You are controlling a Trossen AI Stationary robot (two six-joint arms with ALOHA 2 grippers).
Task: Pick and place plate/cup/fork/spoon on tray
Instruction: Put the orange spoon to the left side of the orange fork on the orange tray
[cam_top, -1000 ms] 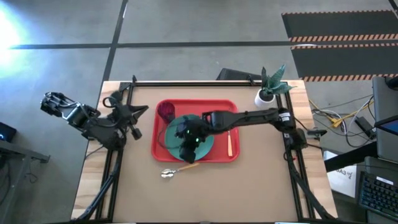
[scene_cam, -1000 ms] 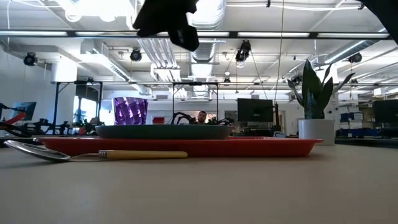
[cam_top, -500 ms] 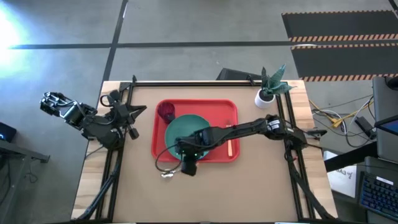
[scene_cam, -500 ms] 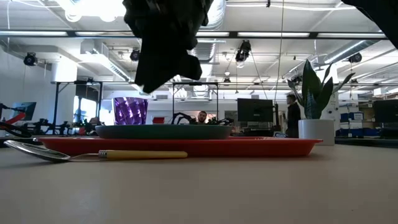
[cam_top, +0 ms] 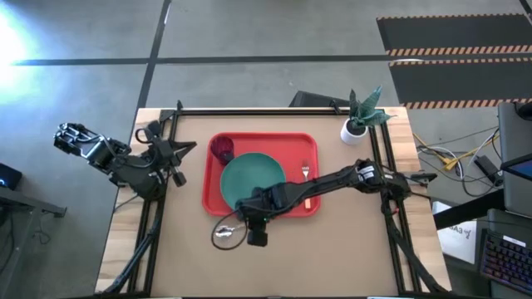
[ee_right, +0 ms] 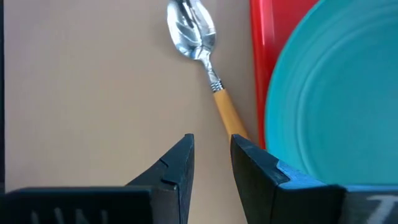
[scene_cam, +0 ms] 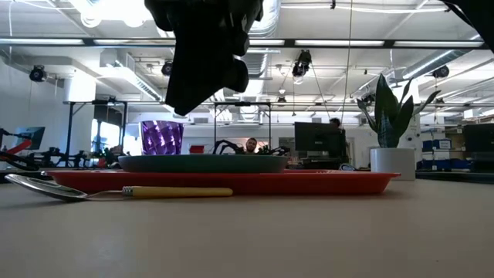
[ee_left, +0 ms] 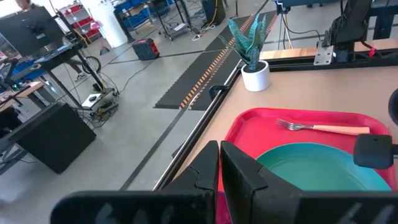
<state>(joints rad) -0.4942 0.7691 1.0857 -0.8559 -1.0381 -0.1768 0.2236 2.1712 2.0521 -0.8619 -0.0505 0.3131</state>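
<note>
Bare tan bench lower frame. Spoon, silver bowl, orange handle, lies beside red tray rim, bottom-left. Right tool above it, fingers apart, empty. Left tool together, far left.

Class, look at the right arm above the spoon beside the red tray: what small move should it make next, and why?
Probably lower the right gripper, jaws apart, straight down onto the wooden handle of the silver-bowled spoon. The spoon lies on the table just outside the red plastic tray, while the round teal plate already sits on it.
</note>
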